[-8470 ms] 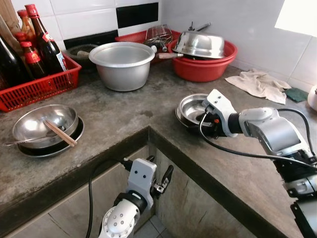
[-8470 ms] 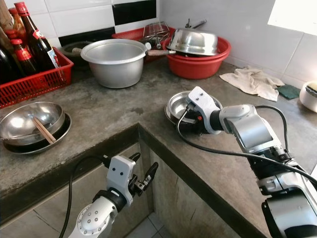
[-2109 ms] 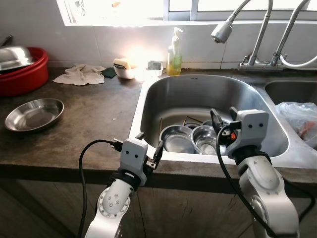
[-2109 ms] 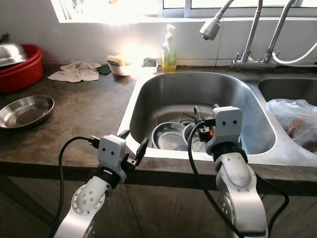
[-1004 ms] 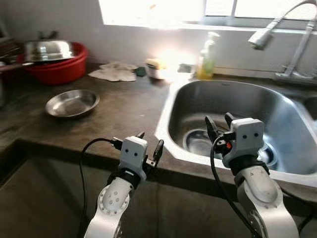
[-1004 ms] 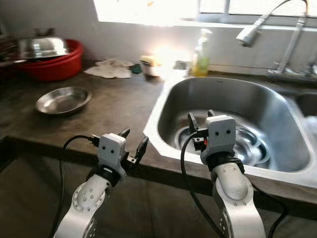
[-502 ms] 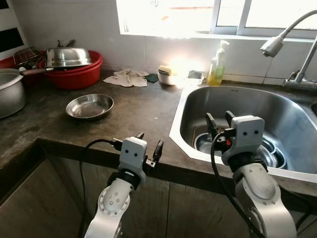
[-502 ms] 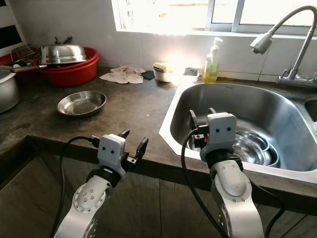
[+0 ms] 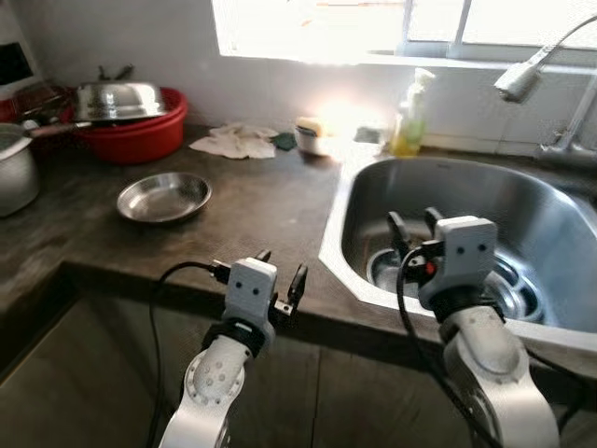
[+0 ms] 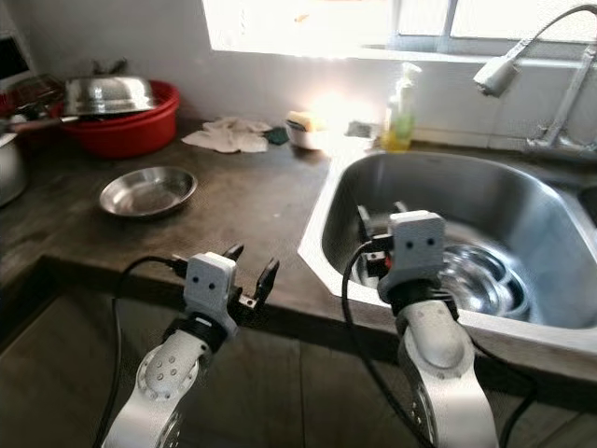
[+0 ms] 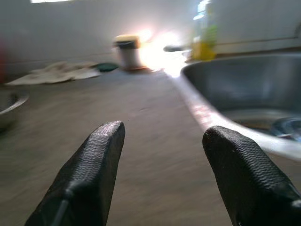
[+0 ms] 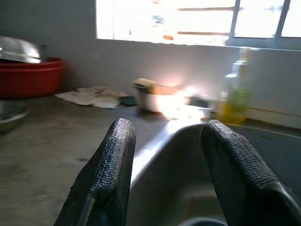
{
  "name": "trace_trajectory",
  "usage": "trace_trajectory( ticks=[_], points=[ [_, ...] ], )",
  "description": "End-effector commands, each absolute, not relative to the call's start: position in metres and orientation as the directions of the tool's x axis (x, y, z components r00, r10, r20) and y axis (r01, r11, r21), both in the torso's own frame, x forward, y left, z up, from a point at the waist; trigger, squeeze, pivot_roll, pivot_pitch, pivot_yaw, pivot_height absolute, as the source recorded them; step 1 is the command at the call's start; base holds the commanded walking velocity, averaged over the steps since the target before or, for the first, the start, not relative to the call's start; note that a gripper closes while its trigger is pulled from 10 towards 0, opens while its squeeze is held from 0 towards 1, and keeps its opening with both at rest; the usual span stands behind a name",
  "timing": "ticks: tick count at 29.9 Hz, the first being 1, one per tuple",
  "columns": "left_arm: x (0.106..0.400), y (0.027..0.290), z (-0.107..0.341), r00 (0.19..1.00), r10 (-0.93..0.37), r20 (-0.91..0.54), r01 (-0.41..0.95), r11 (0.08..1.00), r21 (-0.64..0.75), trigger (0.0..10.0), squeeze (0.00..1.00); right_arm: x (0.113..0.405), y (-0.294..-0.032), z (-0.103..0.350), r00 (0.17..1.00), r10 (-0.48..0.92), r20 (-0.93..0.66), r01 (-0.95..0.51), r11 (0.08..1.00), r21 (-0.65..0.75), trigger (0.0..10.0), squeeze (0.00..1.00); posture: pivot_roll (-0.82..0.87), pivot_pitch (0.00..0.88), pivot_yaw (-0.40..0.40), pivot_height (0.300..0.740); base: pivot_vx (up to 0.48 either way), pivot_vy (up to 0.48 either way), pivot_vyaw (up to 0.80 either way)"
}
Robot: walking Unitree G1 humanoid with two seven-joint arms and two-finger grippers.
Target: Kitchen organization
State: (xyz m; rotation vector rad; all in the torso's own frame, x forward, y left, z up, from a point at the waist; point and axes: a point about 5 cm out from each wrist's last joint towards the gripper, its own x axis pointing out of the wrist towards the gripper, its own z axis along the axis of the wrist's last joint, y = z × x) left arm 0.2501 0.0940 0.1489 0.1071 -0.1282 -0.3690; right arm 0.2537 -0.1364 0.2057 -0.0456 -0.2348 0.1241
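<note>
A shallow steel dish [image 9: 164, 196] lies on the dark stone counter [image 9: 261, 210], left of the steel sink [image 9: 560, 201]. Several steel bowls [image 9: 508, 285] sit in the sink's bottom. My left gripper [image 9: 282, 266] hovers open and empty at the counter's front edge, well short of the dish. My right gripper [image 9: 413, 222] is raised in front of the sink's near left corner, open, with nothing between its fingers. In the left wrist view the open fingers [image 11: 96, 162] point along the counter toward the sink rim [image 11: 200, 113]. The right wrist view looks past open fingers [image 12: 110, 165] over the counter.
A red basin [image 9: 140, 138] holding a steel lid [image 9: 119, 98] stands at the back left, with a metal pot [image 9: 11, 173] at the far left edge. A crumpled cloth [image 9: 238, 142], a small sponge bowl [image 9: 312, 136] and a soap bottle [image 9: 410, 119] line the wall. A faucet [image 9: 522, 79] hangs over the sink.
The camera has swung left from the sink toward the counter and now dips slightly with some blur. Both grippers keep their open, empty pose in front of me.
</note>
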Motion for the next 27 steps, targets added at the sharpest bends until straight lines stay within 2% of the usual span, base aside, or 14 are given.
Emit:
trace_trajectory(
  ticks=[1,27],
  points=[
    [0.2495,0.0942,0.1501,0.926,-0.361,0.108,0.348,0.929,0.125,10.0,0.00,0.2551,-0.1373,0.2077,0.965,0.121,0.234,-0.109,0.992,-0.060,10.0,0.00,0.09,0.000,-0.024,0.740,0.000,0.000,0.80],
    [0.2495,0.0939,0.1501,0.926,-0.361,0.107,0.348,0.929,0.124,10.0,0.00,0.2568,-0.1389,0.2083,0.967,0.109,0.231,-0.101,0.994,-0.043,10.0,0.00,0.09,0.000,-0.021,0.740,0.000,0.000,0.00]
  ],
)
